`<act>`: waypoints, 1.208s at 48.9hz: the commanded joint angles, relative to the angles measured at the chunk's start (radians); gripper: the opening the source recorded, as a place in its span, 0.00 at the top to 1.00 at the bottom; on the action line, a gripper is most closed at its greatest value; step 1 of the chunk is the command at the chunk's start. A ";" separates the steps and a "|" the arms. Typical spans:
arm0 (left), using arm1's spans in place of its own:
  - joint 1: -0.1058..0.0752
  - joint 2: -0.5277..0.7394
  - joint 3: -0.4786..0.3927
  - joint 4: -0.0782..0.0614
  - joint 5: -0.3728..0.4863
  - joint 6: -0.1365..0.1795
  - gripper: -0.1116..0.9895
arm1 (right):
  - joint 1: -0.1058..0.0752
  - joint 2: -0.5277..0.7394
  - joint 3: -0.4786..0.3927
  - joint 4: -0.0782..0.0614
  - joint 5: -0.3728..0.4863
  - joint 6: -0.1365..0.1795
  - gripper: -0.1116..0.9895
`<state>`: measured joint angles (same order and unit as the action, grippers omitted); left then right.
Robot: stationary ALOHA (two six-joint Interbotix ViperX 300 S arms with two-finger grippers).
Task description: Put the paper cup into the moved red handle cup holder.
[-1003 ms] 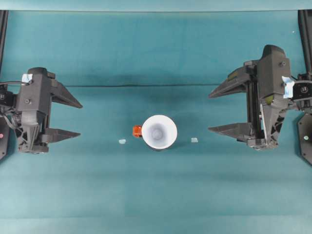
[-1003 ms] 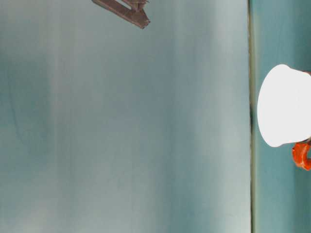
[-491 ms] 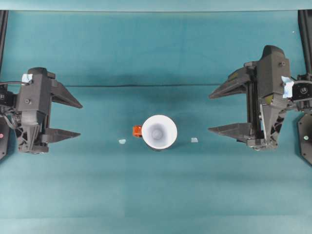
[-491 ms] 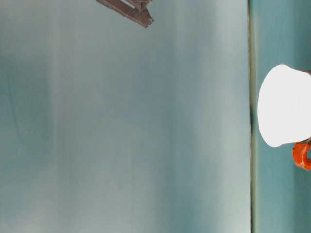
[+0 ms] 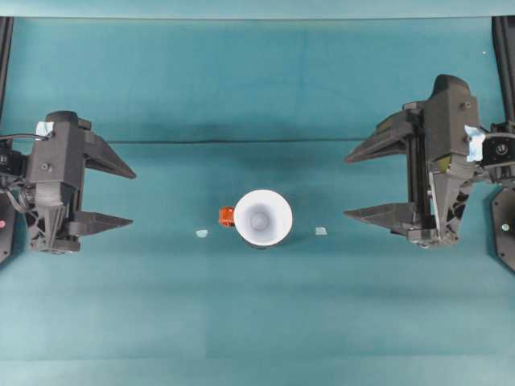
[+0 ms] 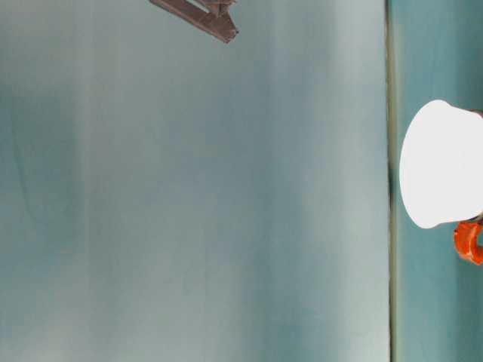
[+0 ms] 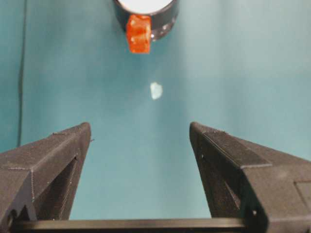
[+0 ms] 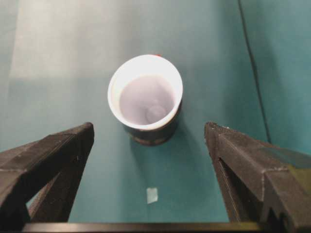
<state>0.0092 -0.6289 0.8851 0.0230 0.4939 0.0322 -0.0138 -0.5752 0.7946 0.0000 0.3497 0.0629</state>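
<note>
The white paper cup (image 5: pixel 263 217) stands upright inside the black red handle cup holder (image 8: pixel 153 134) at the table's middle, its rim (image 8: pixel 145 92) above the holder's wall. The holder's orange-red handle tab (image 5: pixel 226 215) sticks out toward the left arm and is also seen close up as the tab (image 7: pixel 139 33) and the tab (image 6: pixel 468 242). The cup (image 6: pixel 441 164) shows white in the table-level view. My left gripper (image 5: pixel 129 197) is open at the far left, well away from the cup. My right gripper (image 5: pixel 348 186) is open at the far right, nothing between its fingers.
Two small pale tape marks lie on the teal cloth, one mark (image 5: pixel 201 233) left of the cup and one mark (image 5: pixel 321 231) right of it. A dark seam (image 5: pixel 241 142) runs across the table behind the cup. Arm bases stand at both side edges.
</note>
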 commanded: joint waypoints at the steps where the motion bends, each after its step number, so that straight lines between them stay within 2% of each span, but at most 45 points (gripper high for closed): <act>1: -0.002 -0.005 -0.014 0.000 -0.003 -0.002 0.12 | 0.000 -0.005 -0.009 0.002 -0.008 0.005 0.07; 51: -0.002 -0.005 -0.014 0.000 -0.003 -0.002 0.12 | 0.000 -0.003 -0.005 0.002 -0.017 0.005 0.07; 52: -0.002 -0.005 -0.014 0.003 -0.005 -0.002 0.12 | 0.000 -0.003 -0.005 0.002 -0.018 0.005 0.07; 59: -0.002 -0.005 -0.014 0.000 -0.003 -0.002 0.12 | 0.002 -0.003 -0.003 0.002 -0.021 0.005 0.07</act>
<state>0.0092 -0.6289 0.8836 0.0230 0.4939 0.0307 -0.0153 -0.5737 0.7992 -0.0015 0.3375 0.0629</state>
